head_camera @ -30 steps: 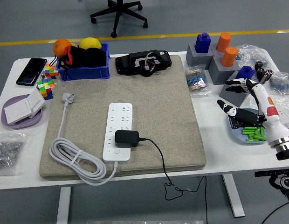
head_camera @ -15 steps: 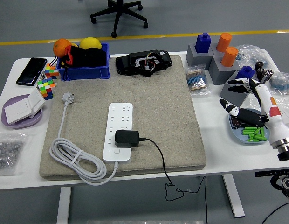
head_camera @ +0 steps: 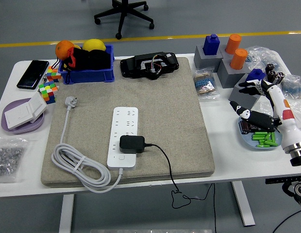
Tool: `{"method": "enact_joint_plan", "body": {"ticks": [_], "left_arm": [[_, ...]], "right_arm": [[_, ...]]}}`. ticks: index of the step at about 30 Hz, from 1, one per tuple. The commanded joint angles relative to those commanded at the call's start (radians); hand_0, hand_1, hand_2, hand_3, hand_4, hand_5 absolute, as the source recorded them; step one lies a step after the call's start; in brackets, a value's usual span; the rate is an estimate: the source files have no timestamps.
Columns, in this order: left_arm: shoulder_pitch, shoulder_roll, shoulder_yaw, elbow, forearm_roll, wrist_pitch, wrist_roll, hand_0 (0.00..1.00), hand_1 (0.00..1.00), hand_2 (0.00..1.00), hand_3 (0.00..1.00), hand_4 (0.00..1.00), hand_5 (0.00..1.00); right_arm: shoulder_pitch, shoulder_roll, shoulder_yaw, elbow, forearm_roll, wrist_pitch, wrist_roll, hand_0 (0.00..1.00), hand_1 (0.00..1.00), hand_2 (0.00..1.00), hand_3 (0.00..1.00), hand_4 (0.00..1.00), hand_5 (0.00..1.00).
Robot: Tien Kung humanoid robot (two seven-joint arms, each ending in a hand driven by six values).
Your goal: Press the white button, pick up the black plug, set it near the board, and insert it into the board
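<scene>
A white power strip (head_camera: pixel 124 136) lies lengthwise on the beige mat (head_camera: pixel 175 107). The black plug (head_camera: pixel 132 144) sits in the strip near its front end, its black cable (head_camera: pixel 165 165) trailing off the table's front edge. Just in front of the plug, the strip's white button (head_camera: pixel 122 157) is free. My right hand (head_camera: pixel 252 99) hovers over the table's right side, far from the strip, fingers spread and holding nothing. The left arm is out of view.
The strip's white cord (head_camera: pixel 77 165) coils at the mat's front left. A blue bin (head_camera: pixel 87 63), black device (head_camera: pixel 149 64), phone (head_camera: pixel 33 74) and cubes (head_camera: pixel 48 87) line the back. Grey blocks (head_camera: pixel 223 60) and a plate of green pieces (head_camera: pixel 261 138) crowd the right.
My right hand has barely moved. Plug and strip have not moved.
</scene>
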Motion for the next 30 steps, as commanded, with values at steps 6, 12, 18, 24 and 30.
{"method": "enact_joint_plan", "body": {"ticks": [6,12,18,24,30], "left_arm": [[0.001,-0.001,-0.002,0.000,0.003,-0.001,0.000,0.650,0.639,0.634,0.676,0.523,0.095],[-0.001,0.001,-0.005,0.000,0.009,-0.001,-0.001,0.650,0.640,0.634,0.676,0.523,0.095],[0.000,0.000,-0.008,0.000,0.013,-0.003,0.000,0.650,0.640,0.634,0.676,0.523,0.095],[0.007,0.003,-0.015,0.000,0.018,-0.004,-0.001,0.650,0.640,0.633,0.676,0.524,0.094],[0.023,0.005,-0.039,0.000,0.038,-0.004,0.000,0.650,0.640,0.634,0.676,0.524,0.094]], "right_arm": [[0.007,-0.006,-0.001,0.006,0.004,-0.005,0.005,0.650,0.596,0.543,0.635,0.837,0.233],[0.011,-0.006,-0.006,0.006,0.004,-0.002,0.005,0.672,0.596,0.543,0.634,0.835,0.232],[0.008,0.001,-0.002,0.005,0.004,0.000,0.005,0.670,0.596,0.542,0.634,0.833,0.231],[0.000,0.012,0.003,0.007,0.003,0.001,0.003,0.666,0.595,0.541,0.634,0.831,0.232],[-0.014,0.024,0.014,0.011,0.002,0.003,0.000,0.670,0.595,0.541,0.634,0.832,0.230]]}}
